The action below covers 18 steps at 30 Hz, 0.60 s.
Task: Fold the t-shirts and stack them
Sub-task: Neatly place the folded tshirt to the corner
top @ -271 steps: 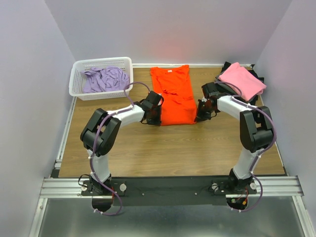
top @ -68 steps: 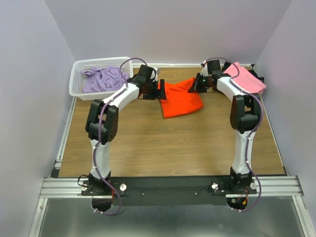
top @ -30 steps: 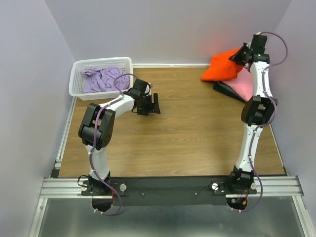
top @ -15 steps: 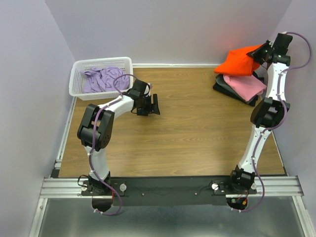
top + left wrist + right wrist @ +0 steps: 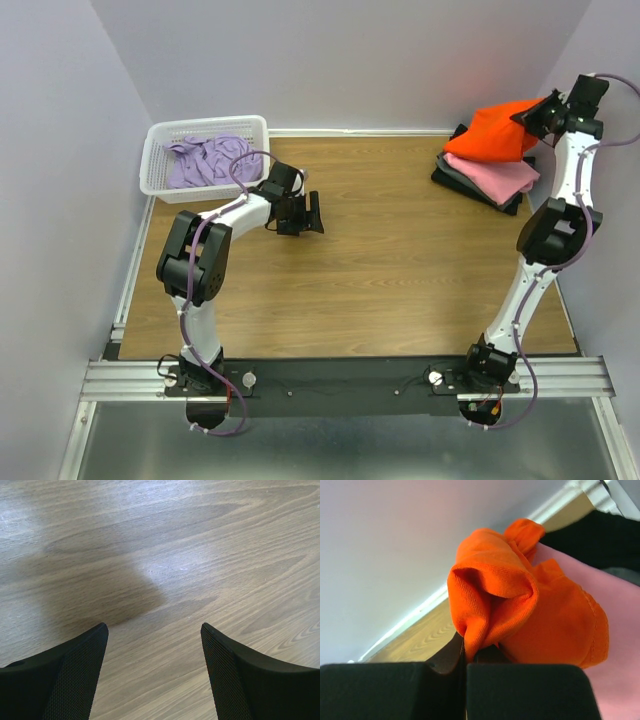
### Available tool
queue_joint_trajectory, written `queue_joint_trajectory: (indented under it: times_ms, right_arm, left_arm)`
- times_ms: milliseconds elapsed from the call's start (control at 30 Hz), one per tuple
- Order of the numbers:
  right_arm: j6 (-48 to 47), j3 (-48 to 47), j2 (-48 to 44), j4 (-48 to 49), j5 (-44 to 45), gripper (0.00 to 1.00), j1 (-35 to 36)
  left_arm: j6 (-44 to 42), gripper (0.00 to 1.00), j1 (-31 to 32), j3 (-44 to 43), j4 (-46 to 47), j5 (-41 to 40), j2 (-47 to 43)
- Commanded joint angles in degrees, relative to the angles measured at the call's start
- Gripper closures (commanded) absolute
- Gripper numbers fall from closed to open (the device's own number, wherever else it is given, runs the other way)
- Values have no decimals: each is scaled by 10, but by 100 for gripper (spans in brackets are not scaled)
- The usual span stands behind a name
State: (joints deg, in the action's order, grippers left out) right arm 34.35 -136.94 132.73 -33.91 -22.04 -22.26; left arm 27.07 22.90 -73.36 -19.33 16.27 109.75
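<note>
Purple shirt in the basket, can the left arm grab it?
Probably yes. The left gripper is open and empty near the basket, and the purple shirt lies uncovered inside, only the basket's wall between them.

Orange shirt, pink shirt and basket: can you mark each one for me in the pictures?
orange shirt (image 5: 495,132): top view, middle of the bunched cloth.
pink shirt (image 5: 492,176): top view, bare part not covered by the orange one.
basket (image 5: 185,190): top view, its near wall.
</note>
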Motion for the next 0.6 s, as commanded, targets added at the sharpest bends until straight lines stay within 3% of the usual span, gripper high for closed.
queue_joint_trajectory:
  times_ms: [0, 233, 300, 367, 400, 500, 567]
  right_arm:
    - [-23, 40, -29, 13, -6, 99, -9]
    - [-53, 113, -61, 12, 54, 99, -12]
    - [-51, 140, -75, 11, 111, 97, -12]
    - [-43, 183, -101, 4, 212, 83, -11]
    - [-42, 197, -120, 4, 242, 61, -12]
    - [-71, 225, -132, 3, 277, 33, -12]
    - [-90, 238, -136, -1, 273, 27, -12]
  left_arm:
    - [-2, 17, 1, 7, 3, -3, -19]
    - [-3, 17, 2, 10, 3, -6, -25]
    - [-3, 17, 2, 10, 3, -5, -28]
    - [-3, 17, 3, 11, 3, -11, -35]
    - [-4, 17, 3, 11, 3, -12, -38]
    - [-9, 17, 4, 12, 8, -12, -48]
    - [-12, 17, 6, 12, 9, -10, -54]
